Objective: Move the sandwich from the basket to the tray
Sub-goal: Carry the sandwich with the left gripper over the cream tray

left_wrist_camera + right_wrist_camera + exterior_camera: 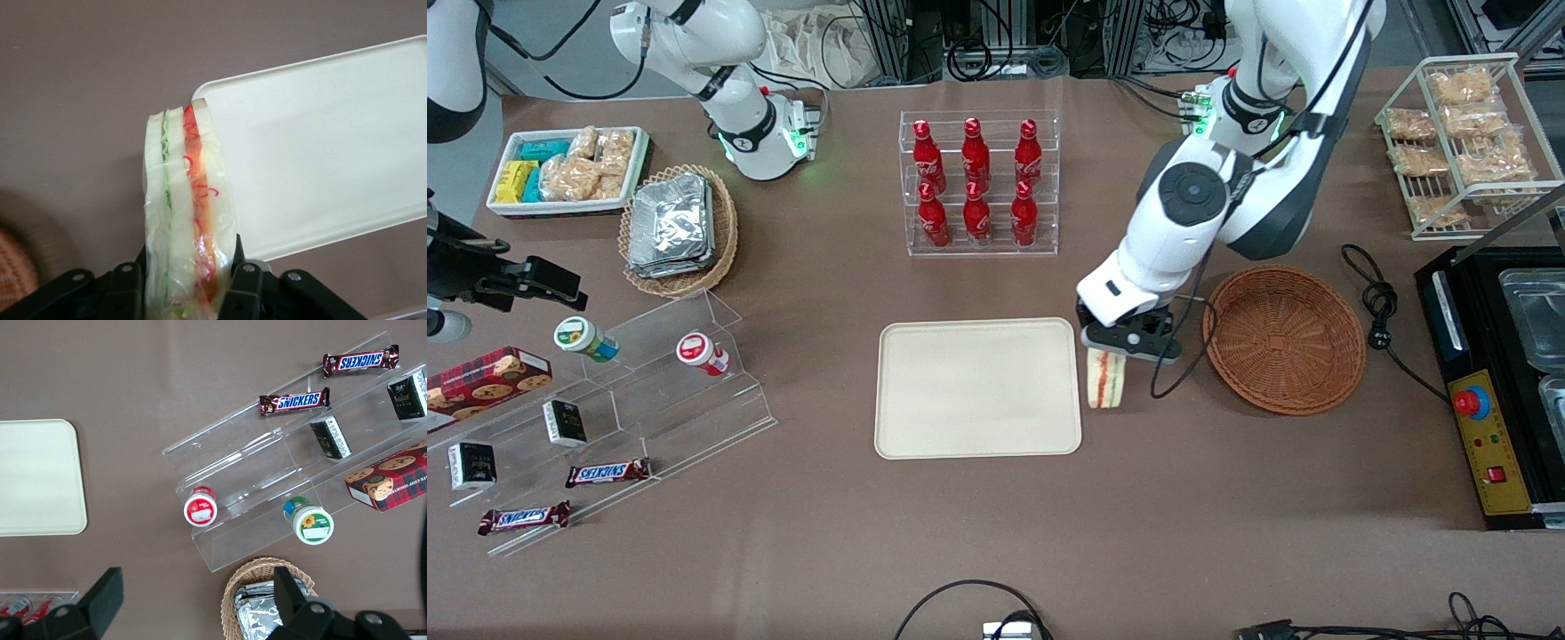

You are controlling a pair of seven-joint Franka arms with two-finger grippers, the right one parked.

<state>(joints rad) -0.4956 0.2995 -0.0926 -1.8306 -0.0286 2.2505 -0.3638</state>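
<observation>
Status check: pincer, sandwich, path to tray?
Pincer shut on sandwich, between basket and tray. Sandwich out of basket, beside tray edge, not yet over it. Nothing in the way.

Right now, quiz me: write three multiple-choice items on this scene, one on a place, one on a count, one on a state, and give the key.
1. Where is the sandwich?
A. In the basket
B. Held between the basket and the tray
C. Flat on the tray

2. How many red bottles stand in the clear rack?
A. Four
B. Six
C. Eight

3. What is the tool doing?
A. Shut on the sandwich
C. Open above the basket
B. Shut on a bottle

Key:
1 B: the front view shows the sandwich hanging under the tool, beside the tray edge, with the basket empty.
2 B: the red bottles stand in two rows of three.
3 A: the wrist view shows the fingers pressed on both faces of the sandwich.
</observation>
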